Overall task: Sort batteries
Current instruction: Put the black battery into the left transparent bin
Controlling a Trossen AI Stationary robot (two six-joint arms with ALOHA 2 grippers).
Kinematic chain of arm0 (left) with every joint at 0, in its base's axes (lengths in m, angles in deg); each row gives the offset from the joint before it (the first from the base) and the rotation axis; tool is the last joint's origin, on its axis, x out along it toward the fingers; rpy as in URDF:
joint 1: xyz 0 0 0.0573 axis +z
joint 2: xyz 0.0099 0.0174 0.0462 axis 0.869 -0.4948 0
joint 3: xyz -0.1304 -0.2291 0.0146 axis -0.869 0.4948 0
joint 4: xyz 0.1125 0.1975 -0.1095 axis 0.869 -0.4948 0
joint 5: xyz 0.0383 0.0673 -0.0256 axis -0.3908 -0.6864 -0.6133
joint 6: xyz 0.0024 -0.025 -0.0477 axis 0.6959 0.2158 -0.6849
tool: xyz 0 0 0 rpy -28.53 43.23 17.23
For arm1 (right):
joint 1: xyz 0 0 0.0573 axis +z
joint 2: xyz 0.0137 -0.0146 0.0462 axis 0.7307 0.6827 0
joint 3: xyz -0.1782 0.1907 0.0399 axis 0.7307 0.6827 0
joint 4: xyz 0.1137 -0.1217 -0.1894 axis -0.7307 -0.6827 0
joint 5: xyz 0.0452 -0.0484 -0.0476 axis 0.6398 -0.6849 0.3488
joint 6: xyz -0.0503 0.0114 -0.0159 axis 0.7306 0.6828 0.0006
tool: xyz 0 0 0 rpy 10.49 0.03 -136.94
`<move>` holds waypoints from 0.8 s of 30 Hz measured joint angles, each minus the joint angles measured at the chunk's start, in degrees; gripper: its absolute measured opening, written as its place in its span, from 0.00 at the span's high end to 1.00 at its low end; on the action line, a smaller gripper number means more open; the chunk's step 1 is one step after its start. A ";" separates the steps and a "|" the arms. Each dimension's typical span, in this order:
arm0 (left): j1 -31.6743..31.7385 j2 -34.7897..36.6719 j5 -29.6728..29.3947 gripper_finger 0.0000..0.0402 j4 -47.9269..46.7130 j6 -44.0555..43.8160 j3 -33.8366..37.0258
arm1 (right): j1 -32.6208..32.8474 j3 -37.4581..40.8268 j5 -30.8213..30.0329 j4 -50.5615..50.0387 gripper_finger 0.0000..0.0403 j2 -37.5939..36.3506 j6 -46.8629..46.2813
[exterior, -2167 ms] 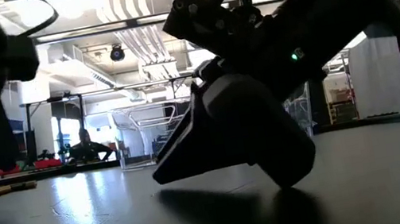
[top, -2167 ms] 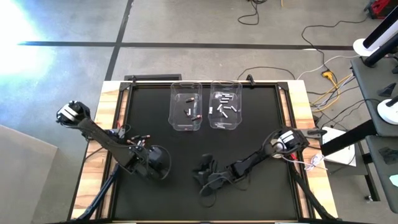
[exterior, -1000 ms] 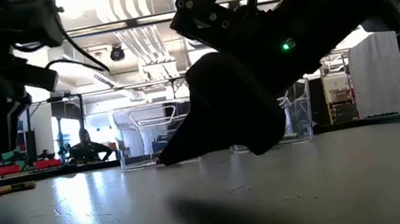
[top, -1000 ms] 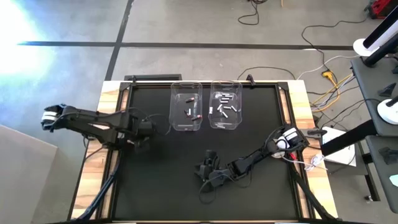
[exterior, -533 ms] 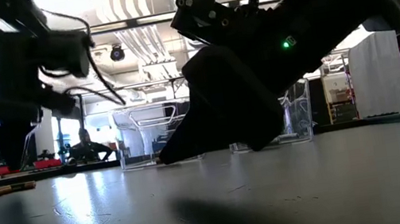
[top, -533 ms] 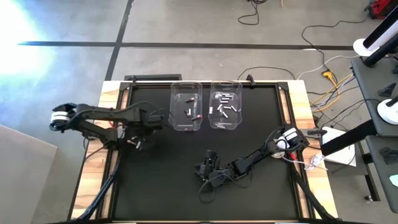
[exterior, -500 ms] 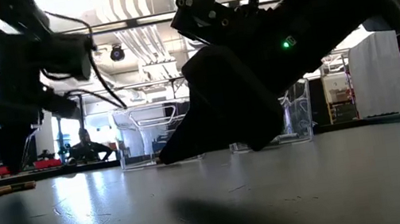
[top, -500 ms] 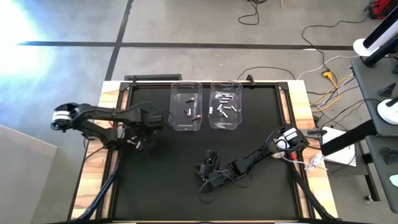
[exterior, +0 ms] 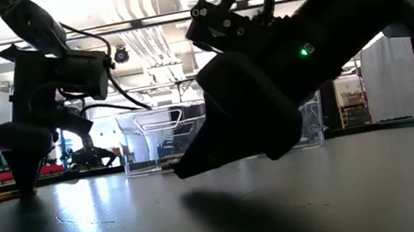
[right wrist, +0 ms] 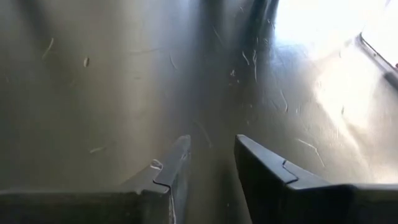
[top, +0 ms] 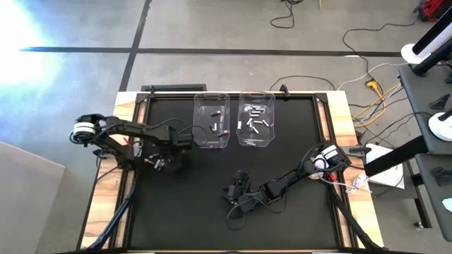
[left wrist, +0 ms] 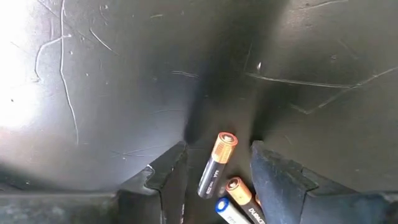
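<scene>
At least four loose batteries lie on the black mat in the left wrist view: a black-and-copper one (left wrist: 217, 165), a second (left wrist: 240, 196), a blue-tipped one (left wrist: 225, 210) and another showing just its copper tip. My left gripper (left wrist: 217, 155) is open, its fingers standing on either side of the first battery without touching it. It sits low over the mat (top: 168, 161) (exterior: 27, 190), left and near of the bins. The left clear bin (top: 212, 120) holds dark batteries with red marks. The right clear bin (top: 256, 120) holds silvery ones. My right gripper (top: 233, 193) (right wrist: 211, 149) hovers just above the mat's middle (exterior: 186, 167), open by a narrow gap on nothing.
The black mat (top: 296, 226) has a wooden border (top: 106, 197). Both bins stand side by side at the far middle. Cables and a white device (top: 385, 166) lie beyond the right edge. A person (exterior: 89, 151) shows far behind the table in the low view.
My left gripper has swung from the near side toward the left bin, then come down until its fingertips are at the mat. My right gripper has stayed almost where it was.
</scene>
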 joint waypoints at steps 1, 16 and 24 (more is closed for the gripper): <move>-0.19 -0.04 0.00 0.62 0.00 -0.02 0.04 | 0.00 0.18 0.02 0.02 0.71 0.01 -0.04; -1.35 0.07 3.22 0.97 3.53 -3.02 2.88 | 1.11 0.57 0.51 0.06 0.77 0.01 -0.99; -2.80 0.85 2.65 0.98 3.57 -2.62 2.65 | 3.10 0.59 0.30 -11.58 0.79 -4.88 0.45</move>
